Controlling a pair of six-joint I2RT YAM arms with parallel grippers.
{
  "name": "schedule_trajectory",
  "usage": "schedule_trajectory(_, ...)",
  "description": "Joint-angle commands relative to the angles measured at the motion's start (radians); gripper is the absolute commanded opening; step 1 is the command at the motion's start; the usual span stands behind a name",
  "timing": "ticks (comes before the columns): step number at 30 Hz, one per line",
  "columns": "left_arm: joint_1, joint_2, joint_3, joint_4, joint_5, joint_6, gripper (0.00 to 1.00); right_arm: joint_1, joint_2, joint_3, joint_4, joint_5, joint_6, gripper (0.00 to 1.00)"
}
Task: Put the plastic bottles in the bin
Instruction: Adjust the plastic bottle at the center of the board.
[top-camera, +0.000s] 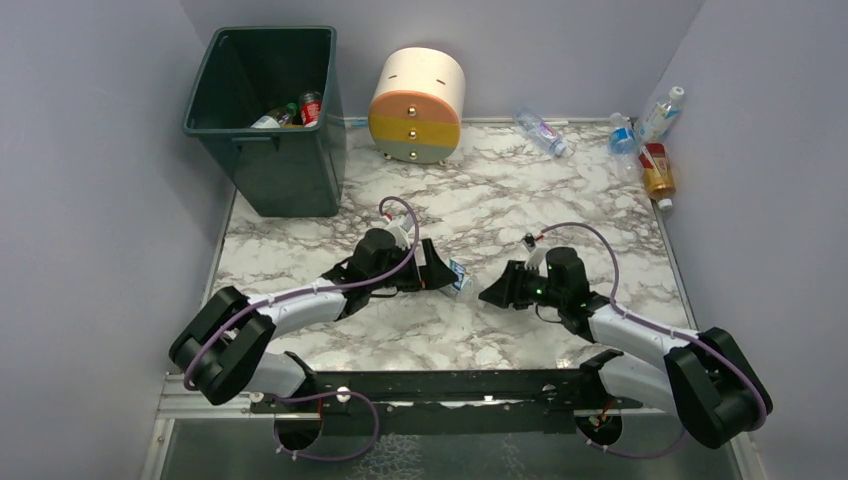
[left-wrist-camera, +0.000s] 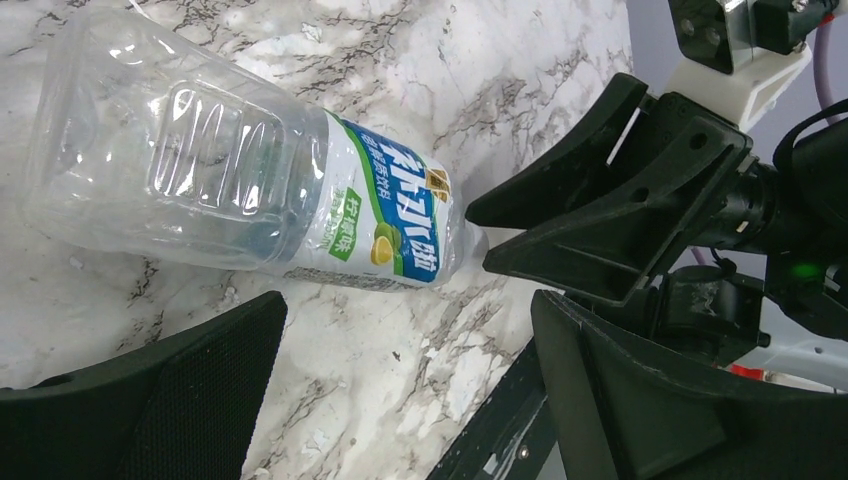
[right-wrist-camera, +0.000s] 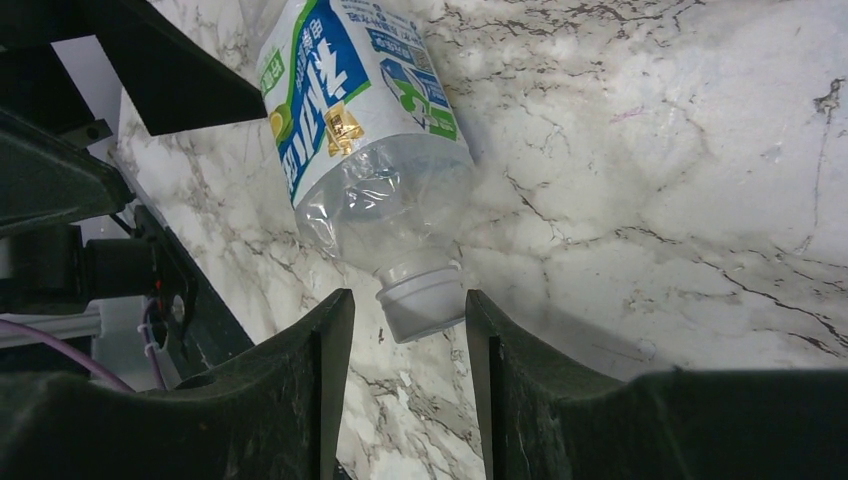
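Observation:
A clear plastic bottle with a blue, green and white label (left-wrist-camera: 250, 180) lies on its side on the marble table between my two grippers; it also shows in the top view (top-camera: 460, 278). My left gripper (left-wrist-camera: 405, 310) is wide open and empty, the bottle's body just beyond its fingertips. My right gripper (right-wrist-camera: 407, 312) is open, its fingertips either side of the bottle's white cap (right-wrist-camera: 425, 300) with a gap on one side only. The dark green bin (top-camera: 300, 170) stands at the far left and holds a few bottles (top-camera: 290, 112).
A round cream, yellow and grey drawer unit (top-camera: 417, 105) stands beside the bin. More bottles lie at the far right: a clear one (top-camera: 543, 132), a blue-labelled one (top-camera: 622, 135), one leaning on the wall (top-camera: 662, 112) and a yellow-orange one (top-camera: 657, 172).

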Motion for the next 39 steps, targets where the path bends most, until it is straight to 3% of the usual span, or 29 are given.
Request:
schedule_trajectory(1,0.006,0.037,0.054,0.024,-0.006,0.03,0.99,0.013,0.015,-0.007,0.052,-0.05,0.019,0.48)
schedule_trajectory(17,0.007,0.213,0.179,0.032,-0.022,0.057,0.99,0.106,0.198,0.079,0.183,-0.082,0.038,0.48)
schedule_trajectory(29,0.006,0.261,0.209,0.034,-0.012,0.068,0.99,0.109,0.069,0.064,0.011,-0.021,-0.007,0.55)
schedule_trajectory(39,0.019,0.294,0.226,0.046,0.006,0.075,0.99,0.109,0.244,0.089,0.171,-0.075,0.012,0.55)
